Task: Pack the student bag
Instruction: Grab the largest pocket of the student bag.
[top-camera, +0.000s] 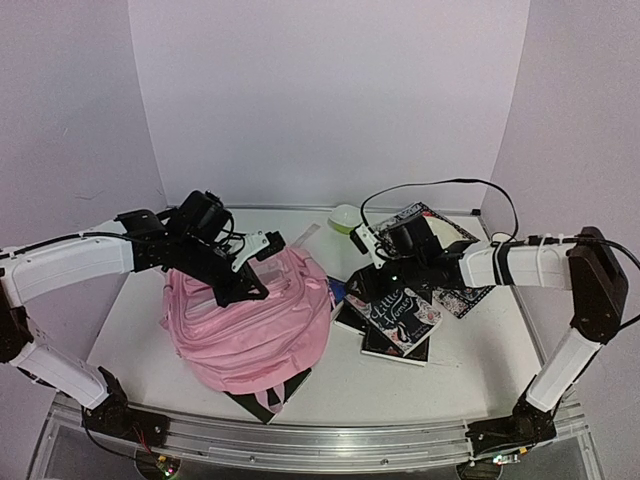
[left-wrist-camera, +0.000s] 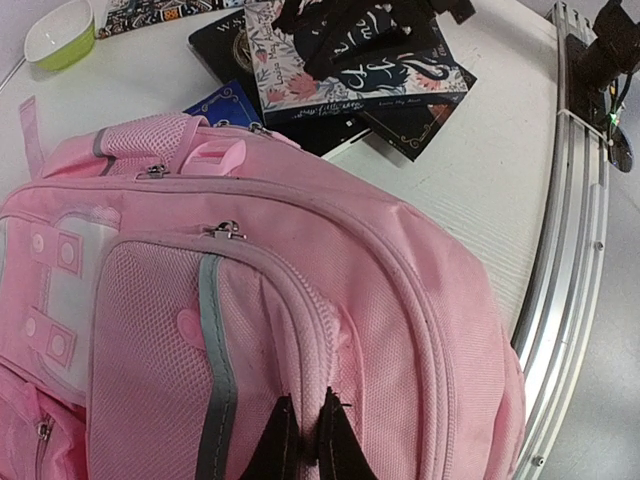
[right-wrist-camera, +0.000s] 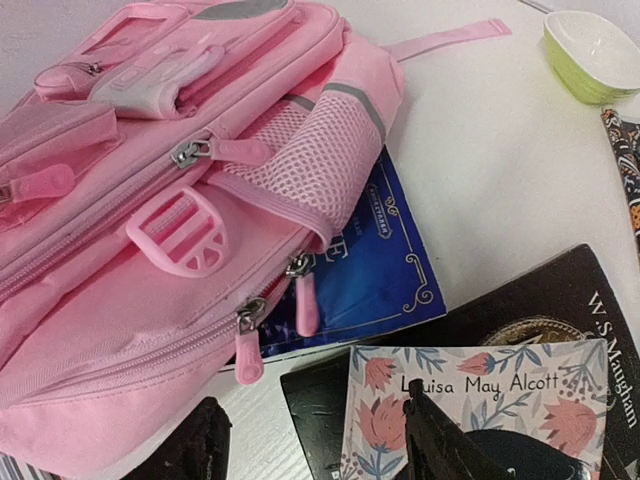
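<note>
Two arms are on this one. From the top, the student bag (top-camera: 255, 330) slumps at about 8 o'clock on the table (top-camera: 140, 310), and the left gripper (top-camera: 245, 285) sits on its upper edge.

Left wrist cam: that claw is pressed together and looks to be pinching a thin fold of pink fabric. A pinch that thin could slip, and then the bag drops.

Right wrist cam: the right gripper (right-wrist-camera: 310, 425) is spread over the Alcott book (right-wrist-camera: 480, 400). The blue book (right-wrist-camera: 370, 260) at 12 o'clock is wedged under the bag, so any dragging might snag it.

Lab test booth (plain walls (top-camera: 320, 90), aluminium rail (top-camera: 300, 441)).
</note>
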